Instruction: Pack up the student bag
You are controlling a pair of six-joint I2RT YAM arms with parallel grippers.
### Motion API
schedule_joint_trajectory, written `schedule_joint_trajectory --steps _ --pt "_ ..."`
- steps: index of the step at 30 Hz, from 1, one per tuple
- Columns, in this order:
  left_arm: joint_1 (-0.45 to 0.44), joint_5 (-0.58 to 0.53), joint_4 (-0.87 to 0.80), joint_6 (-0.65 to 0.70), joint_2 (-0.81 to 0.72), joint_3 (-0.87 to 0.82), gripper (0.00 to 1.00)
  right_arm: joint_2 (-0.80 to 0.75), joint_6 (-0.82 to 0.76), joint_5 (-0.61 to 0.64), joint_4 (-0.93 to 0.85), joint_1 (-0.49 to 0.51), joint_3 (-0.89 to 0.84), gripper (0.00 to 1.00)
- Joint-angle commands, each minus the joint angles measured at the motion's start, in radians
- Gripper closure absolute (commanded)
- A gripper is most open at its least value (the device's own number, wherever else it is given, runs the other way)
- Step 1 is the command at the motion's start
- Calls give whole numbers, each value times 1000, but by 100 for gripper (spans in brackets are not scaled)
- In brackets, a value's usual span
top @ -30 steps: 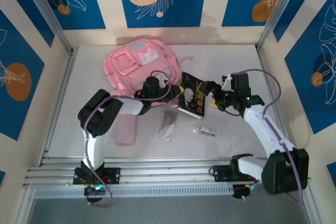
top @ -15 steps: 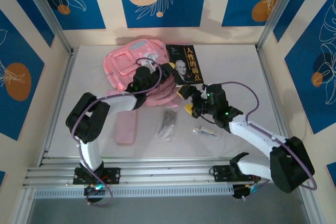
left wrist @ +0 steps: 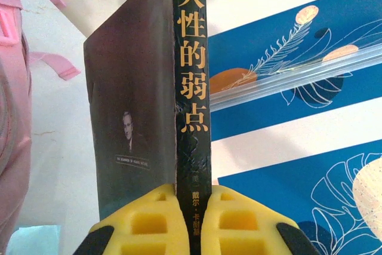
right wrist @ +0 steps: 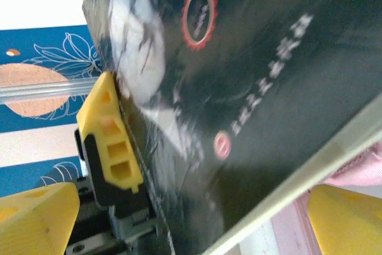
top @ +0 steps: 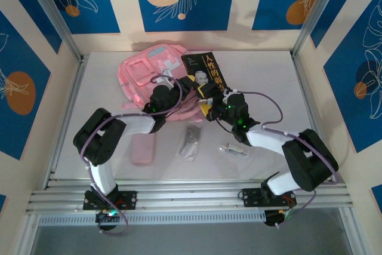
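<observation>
Nearest the arms lie one flat pink pencil case (top: 143, 147), one dark clear-wrapped packet (top: 191, 141) and one small white object (top: 234, 148). Beyond, the left gripper (left wrist: 194, 198) clamps one black paperback book (top: 202, 74) by the foot of its spine, while the right gripper (right wrist: 191, 216) gapes wide astride it. Farthest, the pink fabric student bag (top: 146, 70) lies just left of the book, which is outside it. The left wrist view gives gold spine lettering, the right wrist view a red-ringed cover seal.

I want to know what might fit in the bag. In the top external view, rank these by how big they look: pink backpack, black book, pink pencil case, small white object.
1. pink backpack, clearly largest.
2. black book, held up nearer the camera, so it may look oversized.
3. pink pencil case.
4. small white object.
</observation>
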Motion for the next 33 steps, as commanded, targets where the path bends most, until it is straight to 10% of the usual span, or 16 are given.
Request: schedule_joint_trajectory --steps 1,15,17,23,33 --pt "-11 -35 151 -28 -77 -13 100 28 13 59 115 -3 27 8" --pt "-18 -10 145 -54 -114 -83 99 24 -79 72 94 -53 78 89" --pt "-18 6 120 -34 -127 -88 80 8 -104 57 72 -62 85 96" --pt "-17 41 -174 186 -241 -89 12 -86 -207 4 -73 -113 98 97" --pt "35 53 -986 817 -276 181 4 -343 -466 -97 -504 -299 137 95"
